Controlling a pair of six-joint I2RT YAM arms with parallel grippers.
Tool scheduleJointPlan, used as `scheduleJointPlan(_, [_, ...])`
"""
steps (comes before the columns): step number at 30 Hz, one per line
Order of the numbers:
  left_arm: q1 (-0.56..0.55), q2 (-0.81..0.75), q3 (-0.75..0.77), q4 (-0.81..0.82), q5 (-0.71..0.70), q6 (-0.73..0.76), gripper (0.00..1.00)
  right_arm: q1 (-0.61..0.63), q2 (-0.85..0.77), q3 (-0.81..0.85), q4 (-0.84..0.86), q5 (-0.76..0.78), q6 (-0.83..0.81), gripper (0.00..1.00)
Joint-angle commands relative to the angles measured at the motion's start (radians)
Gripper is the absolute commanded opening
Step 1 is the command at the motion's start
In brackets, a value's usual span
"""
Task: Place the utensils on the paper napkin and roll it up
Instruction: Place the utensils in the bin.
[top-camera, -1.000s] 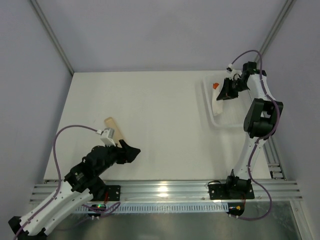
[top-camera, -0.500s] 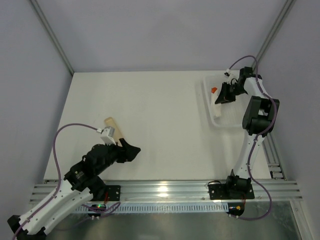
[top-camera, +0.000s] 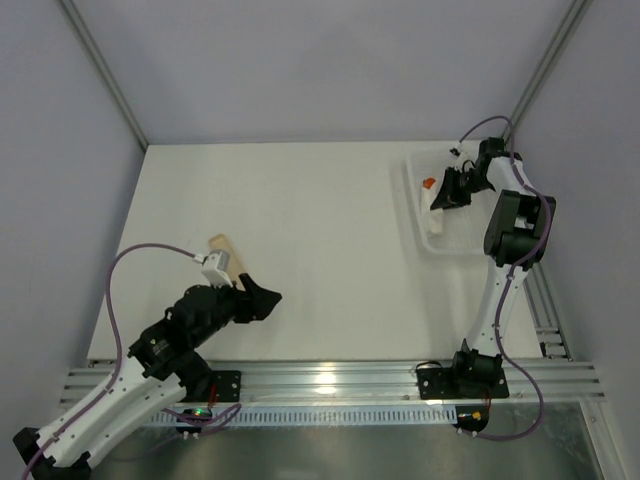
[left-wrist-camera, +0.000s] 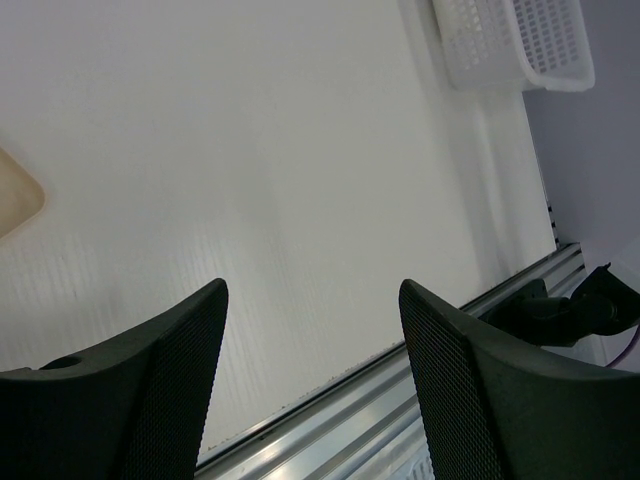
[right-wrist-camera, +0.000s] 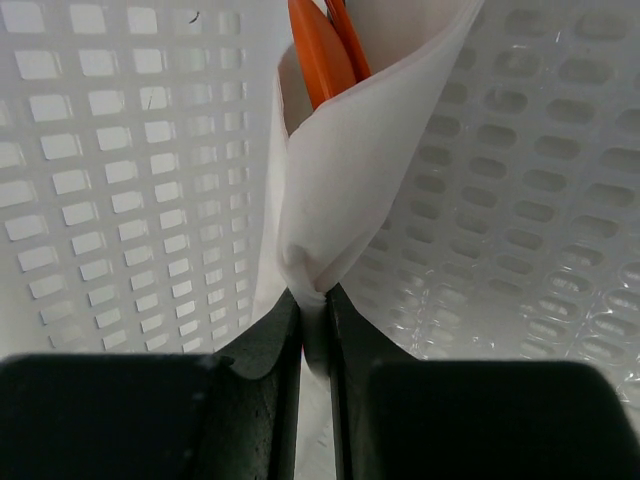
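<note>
My right gripper (top-camera: 445, 192) is inside the white mesh basket (top-camera: 425, 235) at the back right. In the right wrist view it (right-wrist-camera: 315, 300) is shut on a fold of the white paper napkin (right-wrist-camera: 350, 150), and an orange utensil (right-wrist-camera: 322, 55) pokes out of the napkin's top; it shows as an orange spot in the top view (top-camera: 428, 183). The pale tan stick (top-camera: 219, 246) lies on the table at the left, partly under my left wrist. My left gripper (top-camera: 262, 297) is open and empty just right of it. The stick's rounded end shows at the left wrist view's edge (left-wrist-camera: 15, 200).
The basket also shows far off in the left wrist view (left-wrist-camera: 510, 45). Aluminium rails (top-camera: 330, 380) run along the near table edge. Frame posts stand at the back corners. Purple cables loop from both arms.
My right gripper has moved down into the basket with the napkin. The left arm has barely moved.
</note>
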Motion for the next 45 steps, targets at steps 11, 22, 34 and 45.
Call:
scheduleJointPlan(11, [-0.003,0.024,0.019,0.067,0.001,-0.009,0.7,-0.001,0.025,0.052,0.045,0.014,0.03,0.3])
scheduleJointPlan(22, [-0.003,0.031,0.02,0.07,0.004,-0.006,0.7,0.002,0.001,0.025,0.072,0.06,0.045,0.57])
scheduleJointPlan(34, [-0.003,0.028,0.014,0.077,0.017,-0.01,0.7,0.005,-0.087,-0.036,0.13,0.105,0.056,0.72])
scheduleJointPlan(45, [-0.003,0.031,0.011,0.087,0.029,-0.009,0.7,0.005,-0.183,-0.107,0.203,0.146,0.087,0.78])
